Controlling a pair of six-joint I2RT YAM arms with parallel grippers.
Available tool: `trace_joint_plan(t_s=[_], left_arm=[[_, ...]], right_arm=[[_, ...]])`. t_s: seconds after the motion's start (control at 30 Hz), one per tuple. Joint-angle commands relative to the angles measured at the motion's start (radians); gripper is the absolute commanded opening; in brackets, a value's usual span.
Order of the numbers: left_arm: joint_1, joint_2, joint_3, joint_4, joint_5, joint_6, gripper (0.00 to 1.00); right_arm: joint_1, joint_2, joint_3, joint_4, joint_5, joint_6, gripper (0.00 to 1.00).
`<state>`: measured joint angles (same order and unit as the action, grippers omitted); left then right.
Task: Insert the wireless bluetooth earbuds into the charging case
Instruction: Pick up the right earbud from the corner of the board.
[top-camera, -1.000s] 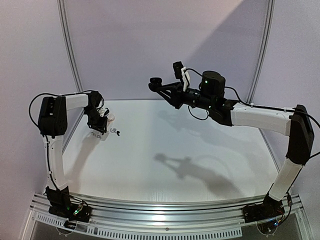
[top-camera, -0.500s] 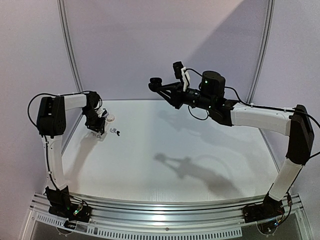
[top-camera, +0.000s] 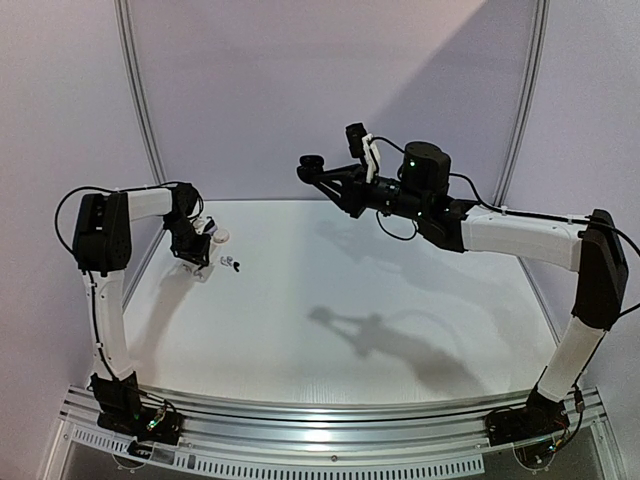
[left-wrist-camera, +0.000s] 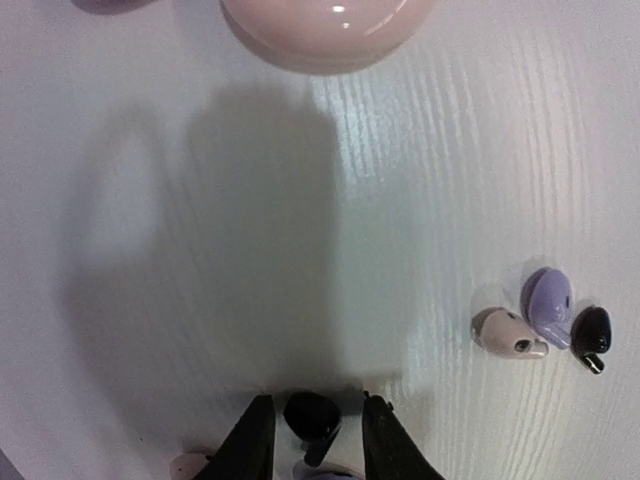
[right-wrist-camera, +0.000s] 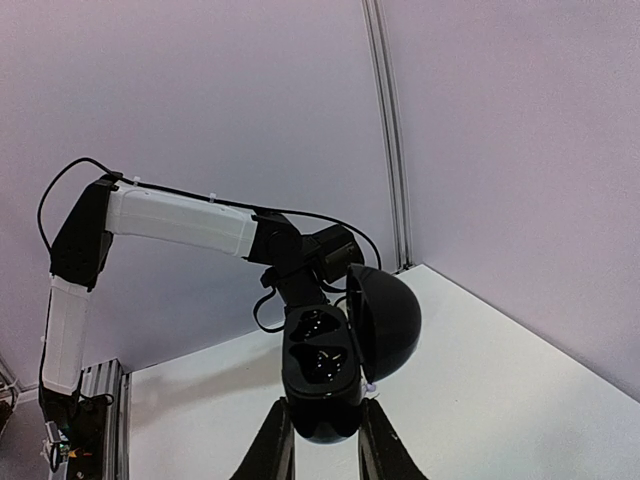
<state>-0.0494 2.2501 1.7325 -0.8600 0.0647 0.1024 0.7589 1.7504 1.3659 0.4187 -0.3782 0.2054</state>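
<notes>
Two-arm station, read from the near edge outward.

**(a)** Near left of the table (top-camera: 350, 300): the left gripper (left-wrist-camera: 318, 398) is low over the surface, its jaws set narrow. A black bud (left-wrist-camera: 312, 415) lies between them. The wrist view shows a thin gap on each side of the bud, so it reads as straddled rather than pinched. Compared with a second ago, the top view shows this wrist drawn slightly toward the left edge and clear of the puck it had overlapped. This is probably a small correction to centre the bud before closing.

**(b)** Just beyond, to the right: three loose buds sit in a tight cluster. They are a pale bud (left-wrist-camera: 508, 333), a lavender bud (left-wrist-camera: 548, 298) touching it, and a second black bud (left-wrist-camera: 591, 335) beside that. All are untouched and apart from the gripper.

**(c)** Further out: a pale pink puck (left-wrist-camera: 325, 30) rests on the table, shut and not involved in the task.

**(d)** Far and high: the right gripper (right-wrist-camera: 325, 405) is clamped on the base of the black case (right-wrist-camera: 320, 370) and holds it in the air. The lid (right-wrist-camera: 385, 320) is swung open. Both wells face the wrist camera and look empty. This arm has not moved over the last second.

**Status:** the case is presented and waiting, and no bud is seated yet. The next step appears to be the grasp at (a). With so small a bud and slack on both sides, it may roll or skid as the jaws close.
</notes>
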Motion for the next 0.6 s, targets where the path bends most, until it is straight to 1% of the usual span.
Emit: trace_joint_plan(t_s=[0.0,0.43,0.57], left_arm=[[0.003,0.007,0.015,-0.009,0.027,0.031,0.31],[0.005,0.012,0.02,0.011,0.026,0.042,0.2],[0.005,0.012,0.018,0.019,0.039,0.045,0.15]], right_arm=[[0.003,0.017,0.012,0.003,-0.013,0.012,0.0],[0.003,0.023,0.019,-0.004,-0.014,0.013,0.0],[0.003,0.023,0.019,-0.005,-0.014,0.014,0.0]])
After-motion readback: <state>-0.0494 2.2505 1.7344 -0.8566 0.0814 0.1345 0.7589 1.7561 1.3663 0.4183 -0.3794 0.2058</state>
